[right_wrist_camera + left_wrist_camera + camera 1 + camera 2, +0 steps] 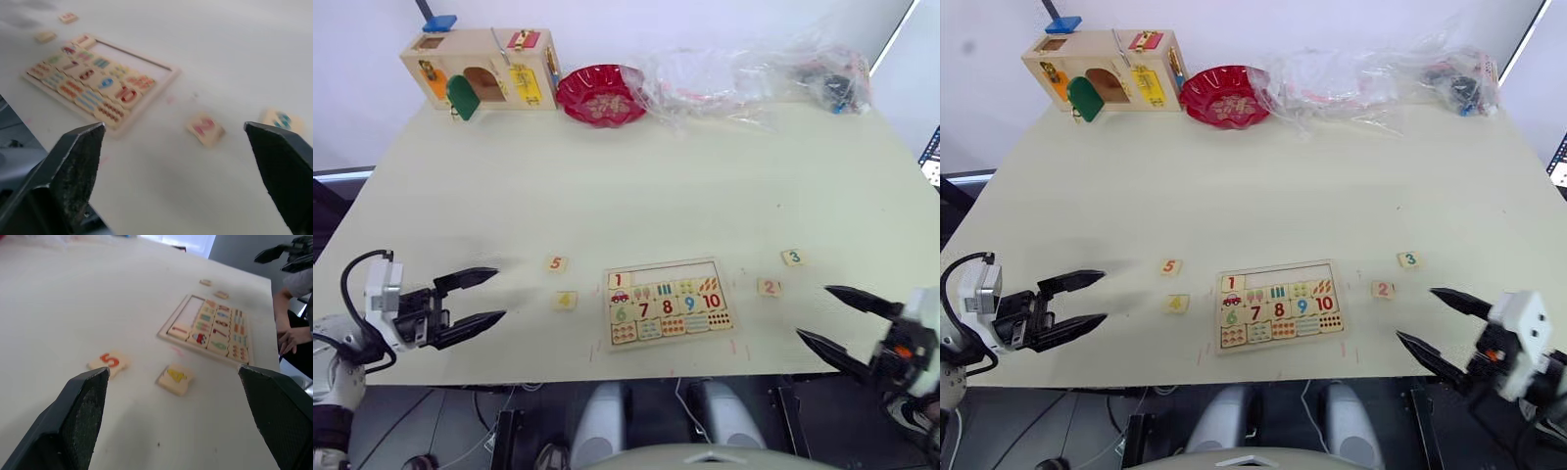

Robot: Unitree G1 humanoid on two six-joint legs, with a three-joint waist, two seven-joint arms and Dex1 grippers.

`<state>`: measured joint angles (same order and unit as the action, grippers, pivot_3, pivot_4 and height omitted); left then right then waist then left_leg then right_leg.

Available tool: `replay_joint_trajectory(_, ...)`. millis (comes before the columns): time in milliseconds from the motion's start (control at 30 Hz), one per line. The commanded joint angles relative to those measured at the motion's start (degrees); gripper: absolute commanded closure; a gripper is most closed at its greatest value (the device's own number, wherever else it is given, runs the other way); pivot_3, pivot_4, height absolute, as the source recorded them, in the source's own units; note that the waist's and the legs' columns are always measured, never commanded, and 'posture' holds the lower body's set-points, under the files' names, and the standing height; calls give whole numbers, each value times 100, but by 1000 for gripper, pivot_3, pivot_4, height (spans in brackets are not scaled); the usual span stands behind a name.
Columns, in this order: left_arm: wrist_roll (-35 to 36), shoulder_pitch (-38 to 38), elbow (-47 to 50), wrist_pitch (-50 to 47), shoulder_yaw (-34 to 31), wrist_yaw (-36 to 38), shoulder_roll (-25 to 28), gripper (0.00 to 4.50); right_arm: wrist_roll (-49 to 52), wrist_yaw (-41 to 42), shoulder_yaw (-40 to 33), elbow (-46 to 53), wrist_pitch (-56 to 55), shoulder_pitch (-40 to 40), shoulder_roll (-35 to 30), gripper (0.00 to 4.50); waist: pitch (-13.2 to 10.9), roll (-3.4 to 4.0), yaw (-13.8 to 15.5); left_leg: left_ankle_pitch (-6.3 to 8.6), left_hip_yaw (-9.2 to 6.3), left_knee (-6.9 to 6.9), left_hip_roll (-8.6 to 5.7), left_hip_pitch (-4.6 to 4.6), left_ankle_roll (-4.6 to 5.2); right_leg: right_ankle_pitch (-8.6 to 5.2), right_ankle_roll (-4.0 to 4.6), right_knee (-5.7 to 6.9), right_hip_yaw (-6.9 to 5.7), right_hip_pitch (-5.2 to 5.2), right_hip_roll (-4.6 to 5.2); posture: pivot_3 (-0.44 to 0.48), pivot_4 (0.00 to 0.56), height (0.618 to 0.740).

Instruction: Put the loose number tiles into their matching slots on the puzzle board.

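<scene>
Both jaws gape empty — tiles 5 (557,263) and 4 (566,301) left of the puzzle board (668,303) (2 (769,287), 3 (791,258) right).

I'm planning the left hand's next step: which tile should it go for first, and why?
Probably ease the open left hand forward onto the 4 tile. It lies nearest that hand, flat on the table and clear of the 5 tile. The board holds the 1 tile in its top row, and the slots beside it are empty.
</scene>
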<state>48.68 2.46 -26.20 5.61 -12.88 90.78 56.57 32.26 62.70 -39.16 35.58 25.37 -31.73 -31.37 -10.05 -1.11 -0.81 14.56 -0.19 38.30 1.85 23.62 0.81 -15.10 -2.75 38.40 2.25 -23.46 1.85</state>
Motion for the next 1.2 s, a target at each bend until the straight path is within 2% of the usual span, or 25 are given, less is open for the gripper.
replay_joint_trajectory(33, 147, 17, -117, 210, 41, 172, 190, 0, 198, 136, -378, -167, -372, -158, -136, 21, 0, 0, -3, 0, 3, 0, 0, 0, 0, 0, 0, 0, 3, 0, 1, 0, 150, 740)
replay_joint_trajectory(300, 276, 129, -277, 440, 202, 172, 241, 0, 177, 56, -522, -645, -740, -154, -379, 21, 1, 0, 6, 0, 8, 1, 2, -2, 0, 0, 1, 0, 9, 0, 3, 0, 150, 740)
replay_joint_trajectory(367, 310, 148, -246, 445, 203, 172, 215, 0, -22, -114, -459, -727, -1043, 17, -373, 21, 1, 0, 7, 0, 6, 1, 2, 0, 0, 0, 1, 0, 7, -1, 2, 0, 150, 740)
replay_joint_trajectory(500, 433, 185, -81, 416, 231, 172, 202, 0, -76, -258, -107, -714, -940, 425, -665, 21, 1, 0, -8, 0, 12, 3, 2, -6, 0, 1, 0, 2, 14, 0, 2, 0, 150, 740)
replay_joint_trajectory(667, 623, 230, 211, 426, 370, 172, 235, 0, -109, -78, 804, -971, -642, 1304, -1377, 21, 1, 0, -4, 0, 10, 3, 2, -4, 0, 2, 0, 3, 12, 0, 0, 0, 150, 740)
replay_joint_trajectory(867, 890, 264, 513, 747, 583, 172, 199, 0, -338, 678, 2067, -2019, -608, 2604, -2186, 21, 0, 1, 13, 0, 11, 8, -2, -1, 1, 3, 0, 3, 9, 0, -1, 0, 150, 740)
replay_joint_trajectory(1100, 1003, 301, 685, 933, 695, 172, 56, 0, -1077, 1281, 3384, -3407, -1203, 3860, -2222, 21, -3, 6, 3, 0, 13, 8, -4, 3, 1, 3, -1, 5, 5, -2, -3, 0, 150, 740)
replay_joint_trajectory(1200, 978, 300, 761, 891, 692, 172, -12, 0, -1325, 1441, 3712, -3903, -1534, 4191, -2139, 21, -3, 5, 0, -1, 18, 12, -5, 0, 1, 3, -1, 11, 10, -2, -3, 0, 150, 740)
